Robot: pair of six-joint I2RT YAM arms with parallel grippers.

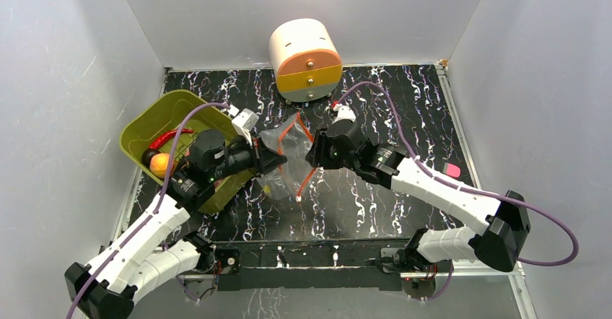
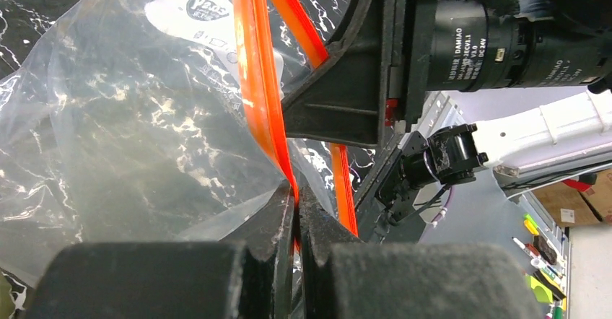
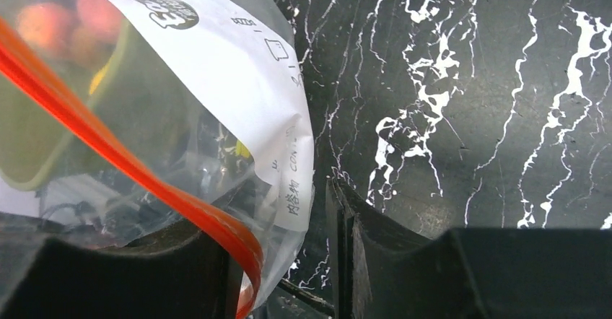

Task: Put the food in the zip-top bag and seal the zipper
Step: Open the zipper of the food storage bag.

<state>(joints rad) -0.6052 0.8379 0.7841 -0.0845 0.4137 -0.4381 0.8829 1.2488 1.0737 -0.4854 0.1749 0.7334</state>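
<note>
The clear zip-top bag (image 1: pixel 287 153) hangs between my two grippers over the middle of the table. My left gripper (image 2: pixel 296 202) is shut on its red-orange zipper (image 2: pixel 256 81), and the strip rises straight out of the jaws. My right gripper (image 3: pixel 281 254) is open. The bag's edge and a curl of zipper (image 3: pixel 216 221) lie in the gap, against the left finger (image 3: pixel 180 268), clear of the right one. Food lies in the olive-green basket (image 1: pixel 148 124): a red piece (image 1: pixel 167 138) and an orange-yellow piece (image 1: pixel 160 162). Pink-red fruits (image 3: pixel 54 19) show blurred through the bag.
A white and orange drum-shaped box (image 1: pixel 305 59) stands at the back edge. A small pink thing (image 1: pixel 452 169) lies at the right, beside my right arm. Grey walls close in the table on three sides. The basket sits at the left edge under my left arm.
</note>
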